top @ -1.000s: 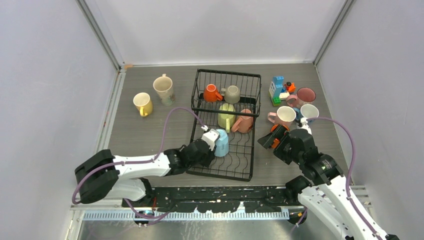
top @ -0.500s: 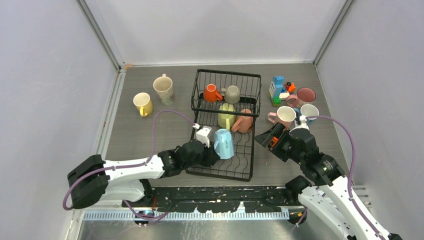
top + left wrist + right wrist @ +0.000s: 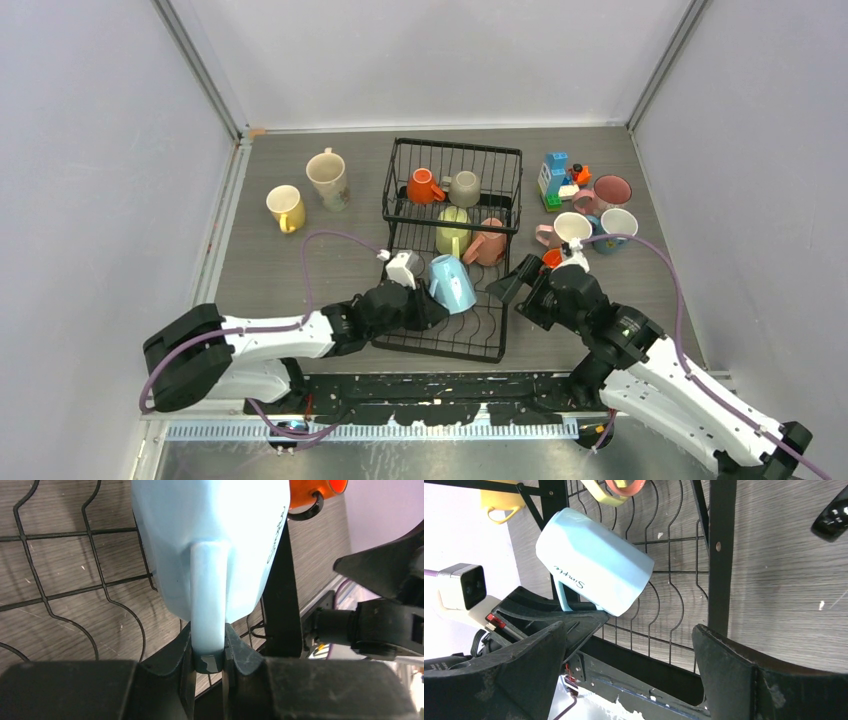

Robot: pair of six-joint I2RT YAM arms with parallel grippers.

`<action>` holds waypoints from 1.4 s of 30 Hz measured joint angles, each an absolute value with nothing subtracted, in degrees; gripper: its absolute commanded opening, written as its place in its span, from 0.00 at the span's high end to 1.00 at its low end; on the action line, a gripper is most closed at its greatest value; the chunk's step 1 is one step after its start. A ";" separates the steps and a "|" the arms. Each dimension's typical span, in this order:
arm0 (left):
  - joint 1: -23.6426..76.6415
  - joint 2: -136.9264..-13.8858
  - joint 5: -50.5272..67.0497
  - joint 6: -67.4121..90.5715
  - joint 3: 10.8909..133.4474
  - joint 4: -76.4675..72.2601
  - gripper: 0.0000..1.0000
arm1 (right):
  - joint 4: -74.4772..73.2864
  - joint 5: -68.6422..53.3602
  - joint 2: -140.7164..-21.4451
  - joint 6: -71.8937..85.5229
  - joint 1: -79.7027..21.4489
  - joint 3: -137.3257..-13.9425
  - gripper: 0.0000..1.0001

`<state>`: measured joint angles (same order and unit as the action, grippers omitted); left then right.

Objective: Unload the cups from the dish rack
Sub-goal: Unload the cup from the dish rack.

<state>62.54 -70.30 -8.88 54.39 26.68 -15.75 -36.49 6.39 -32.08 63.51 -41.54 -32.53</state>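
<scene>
Over the near end of the dish rack (image 3: 478,318), the left gripper (image 3: 207,660) pinches the handle of a light blue mug (image 3: 452,284), faceted, with dark lettering, now tilted further. Just right, the right gripper (image 3: 512,285), fingers wide apart, has moved closer to the rack.

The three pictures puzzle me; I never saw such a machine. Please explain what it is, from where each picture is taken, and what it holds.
These are two robot arms bolted at the near edge of a table. The wide picture comes from a fixed camera above them; the other two come from cameras on the wrists. The left gripper is shut on the handle of a light blue mug, tilted over the dish rack. The right gripper stands open near it, empty. Four more mugs sit in the rack; others and a toy block figure stand on the table.
</scene>
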 measured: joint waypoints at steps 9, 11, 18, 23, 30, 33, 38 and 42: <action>62.50 -70.63 -9.41 62.83 23.68 -21.69 1.00 | -29.67 8.97 -36.07 68.40 -46.89 -30.06 0.11; 62.50 -70.65 -9.41 64.18 23.09 -22.85 1.00 | -27.90 9.26 -36.95 69.58 -47.79 -29.58 0.12; 62.50 -70.65 -9.41 68.23 21.32 -26.00 1.00 | -22.63 9.52 -39.81 72.66 -49.06 -28.05 0.13; 62.50 -70.65 -9.43 70.17 20.23 -28.47 1.00 | -20.03 9.58 -41.10 73.97 -49.08 -27.92 0.14; 62.50 -70.63 -9.39 71.70 19.99 -31.77 1.00 | -17.28 9.58 -42.52 75.37 -49.15 -26.96 0.14; 62.50 -70.59 -9.37 72.10 19.94 -32.97 1.00 | -16.49 9.58 -42.78 75.88 -49.17 -26.68 0.14; 62.50 -70.37 -9.17 73.67 19.68 -34.74 1.00 | -13.80 9.61 -42.76 77.19 -49.17 -26.22 0.19; 62.50 -70.13 -8.91 75.24 18.96 -36.69 1.00 | -10.61 9.56 -42.76 78.52 -49.17 -25.74 0.24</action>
